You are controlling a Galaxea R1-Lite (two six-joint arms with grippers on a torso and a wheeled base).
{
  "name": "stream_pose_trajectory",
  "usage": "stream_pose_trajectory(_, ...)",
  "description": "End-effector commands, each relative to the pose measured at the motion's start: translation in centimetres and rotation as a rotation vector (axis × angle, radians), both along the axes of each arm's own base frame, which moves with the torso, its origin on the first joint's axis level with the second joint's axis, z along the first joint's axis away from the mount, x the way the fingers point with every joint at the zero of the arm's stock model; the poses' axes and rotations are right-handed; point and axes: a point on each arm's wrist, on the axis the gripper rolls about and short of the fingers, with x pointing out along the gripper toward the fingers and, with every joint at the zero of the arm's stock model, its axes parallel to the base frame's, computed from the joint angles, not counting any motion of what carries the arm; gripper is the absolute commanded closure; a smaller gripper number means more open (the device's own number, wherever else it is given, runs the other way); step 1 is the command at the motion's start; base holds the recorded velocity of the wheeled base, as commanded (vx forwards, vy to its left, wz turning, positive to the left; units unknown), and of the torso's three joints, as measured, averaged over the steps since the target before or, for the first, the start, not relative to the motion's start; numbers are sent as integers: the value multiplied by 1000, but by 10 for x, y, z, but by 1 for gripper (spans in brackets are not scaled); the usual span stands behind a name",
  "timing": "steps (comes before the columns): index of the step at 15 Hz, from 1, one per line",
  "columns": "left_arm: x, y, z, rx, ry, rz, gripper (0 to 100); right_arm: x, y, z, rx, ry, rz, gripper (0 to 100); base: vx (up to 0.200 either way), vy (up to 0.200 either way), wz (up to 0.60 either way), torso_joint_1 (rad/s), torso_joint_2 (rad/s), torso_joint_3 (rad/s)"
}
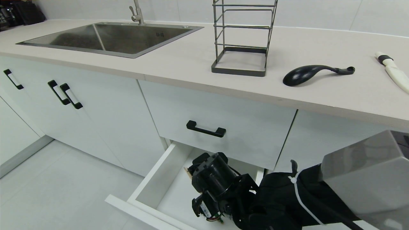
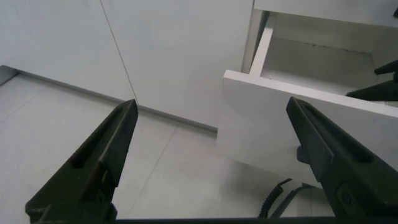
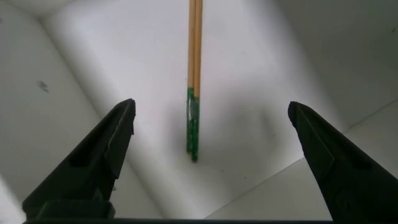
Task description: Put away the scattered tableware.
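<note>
found the lower drawer [image 1: 153, 188] under the table [image 1: 179, 67] pulled open. observed the right gripper [image 3: 211, 155] down inside it, fingers spread wide, pinching nothing. noted a pair of chopsticks [image 3: 194, 81], wooden with green ends, lying flat on the white drawer floor, side by side and touching, beyond the gap between the fingers and clear of both. located the left gripper [image 2: 217, 155] out over the floor [image 2: 62, 106] just beside the drawer's front panel, fingers likewise spread, nothing between them. recorded on the table a black spoon [image 1: 306, 74] near the front edge, handle curving toward the robot's right. logged a white utensil with a black band [image 1: 393, 72] further right, well apart from the spoon. noted a dark wire rack [image 1: 239, 72] standing upright left of the spoon, and a steel sink [image 1: 127, 38] set into the table further left. confirmed the upper drawer [image 1: 243, 127] closed, directly above the open one.
</note>
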Motion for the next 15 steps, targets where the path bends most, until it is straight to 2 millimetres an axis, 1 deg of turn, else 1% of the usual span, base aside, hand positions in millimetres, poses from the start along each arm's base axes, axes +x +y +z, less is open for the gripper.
stream_pose_trajectory(1, 0, 0, 0, 0, -1, 0, 0, -21, -9, 24, 53, -31, 34, 0, 0, 0, 0, 0, 0, 0)
stream_pose_trajectory(4, 0, 0, 0, 0, -1, 0, 0, -34, -23, 30, 71, -47, 50, 0, 0, 0, 0, 0, 0, 0)
stream_pose_trajectory(6, 0, 0, 0, 0, 0, 0, 0, -45, -34, 36, 130, -76, 92, 0, 0, 0, 0, 0, 0, 0)
stream_pose_trajectory(8, 0, 0, 0, 0, 0, 0, 0, -60, -54, 37, 191, -132, 185, 0, 0, 0, 0, 0, 0, 0)
stream_pose_trajectory(9, 0, 0, 0, 0, 0, 0, 0, -63, -59, 38, 202, -141, 215, 0, 0, 0, 0, 0, 0, 0)
stream_pose_trajectory(10, 0, 0, 0, 0, 0, 0, 0, -72, -75, 40, 221, -152, 303, 0, 0, 0, 0, 0, 0, 0)
stream_pose_trajectory(12, 0, 0, 0, 0, 0, 0, 0, -79, -86, 46, 252, -160, 393, 0, 0, 0, 0, 0, 0, 0)
stream_pose_trajectory(14, 0, 0, 0, 0, -1, 0, 0, -86, -103, 56, 279, -183, 420, 0, 0, 0, 0, 0, 0, 0)
stream_pose_trajectory(15, 0, 0, 0, 0, 0, 0, 0, -86, -105, 58, 289, -187, 422, 0, 0, 0, 0, 0, 0, 0)
